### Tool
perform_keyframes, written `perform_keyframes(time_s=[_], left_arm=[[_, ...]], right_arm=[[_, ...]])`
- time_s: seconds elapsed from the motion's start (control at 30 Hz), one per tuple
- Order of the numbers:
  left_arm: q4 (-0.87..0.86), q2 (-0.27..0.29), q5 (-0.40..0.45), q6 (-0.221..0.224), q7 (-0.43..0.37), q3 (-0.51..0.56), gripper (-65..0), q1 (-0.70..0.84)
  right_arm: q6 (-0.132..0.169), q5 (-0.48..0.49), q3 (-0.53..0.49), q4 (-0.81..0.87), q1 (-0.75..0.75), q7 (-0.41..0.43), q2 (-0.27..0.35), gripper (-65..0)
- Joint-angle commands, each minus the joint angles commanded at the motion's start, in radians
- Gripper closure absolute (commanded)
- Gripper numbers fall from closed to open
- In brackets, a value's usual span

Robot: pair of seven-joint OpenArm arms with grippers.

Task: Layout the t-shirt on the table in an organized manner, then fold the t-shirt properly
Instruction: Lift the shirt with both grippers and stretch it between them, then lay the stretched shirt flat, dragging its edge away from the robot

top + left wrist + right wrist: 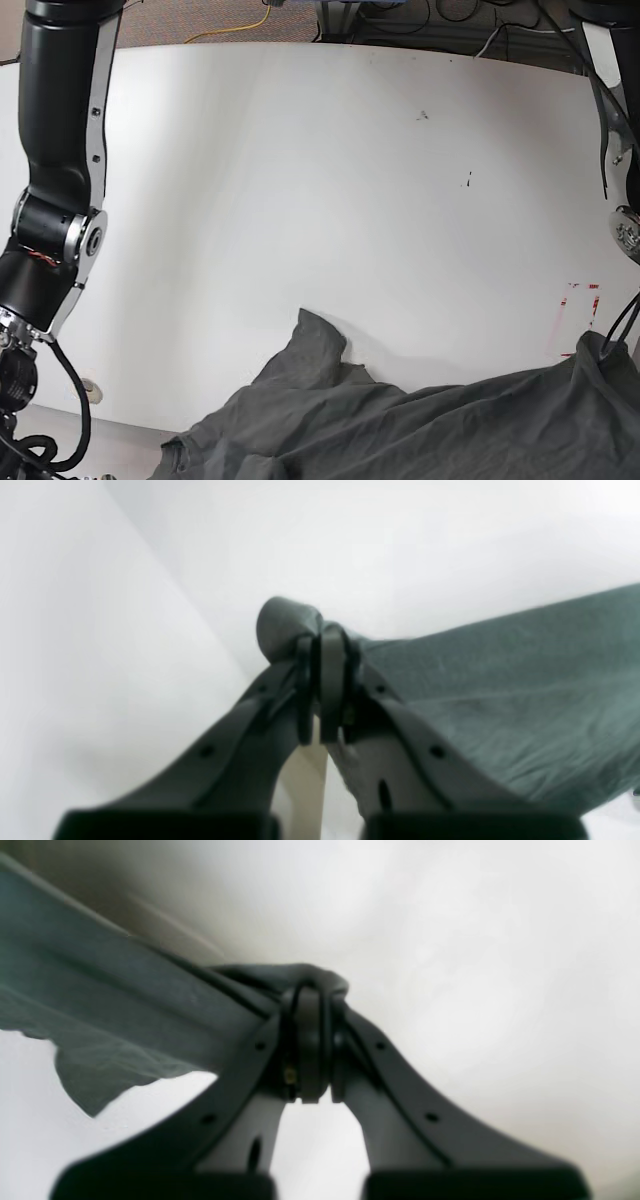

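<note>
Charcoal-grey cotton, the t-shirt point(400, 425) hangs stretched over the near edge of the white table point(300, 200), its corners clamped by the left gripper point(322, 645) and right gripper point(310, 995).

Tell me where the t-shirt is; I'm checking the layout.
In the base view the t-shirt drapes over the table's near edge, bottom right, pinched by both grippers.

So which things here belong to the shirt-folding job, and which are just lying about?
Job:
- t-shirt, held up at two points
- table
- left claw, shut on the t-shirt
- right claw, shut on the t-shirt

Lying about:
- red tape mark
- yellow cable beyond the table
- dark cables beyond the table
</note>
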Motion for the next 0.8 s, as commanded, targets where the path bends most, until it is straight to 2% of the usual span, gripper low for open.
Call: perform_keyframes(time_s=[0.1,0.4,0.53,0.8], left_arm=[[0.008,-0.005,-0.003,0.0,0.021,-0.011,-0.3,0.06],[0.104,-0.002,-0.003,-0.002,0.074,-0.135,-0.3,0.344],[0.15,-0.002,-0.023,-0.016,0.086,-0.189,-0.3,0.491],[0.176,0.0,-0.112,-0.016,0.083,-0.259,0.0,0.746]], right_arm=[[0.0,0.0,0.003,0.023,-0.014,-0.048,0.012,0.0],[0.0,0.002,0.026,0.232,-0.23,-0.144,0.043,-0.2],[0.0,0.002,0.028,0.318,-0.356,-0.147,0.052,-0.2],[0.0,0.002,0.04,0.451,-0.583,-0.147,0.068,-0.2]])
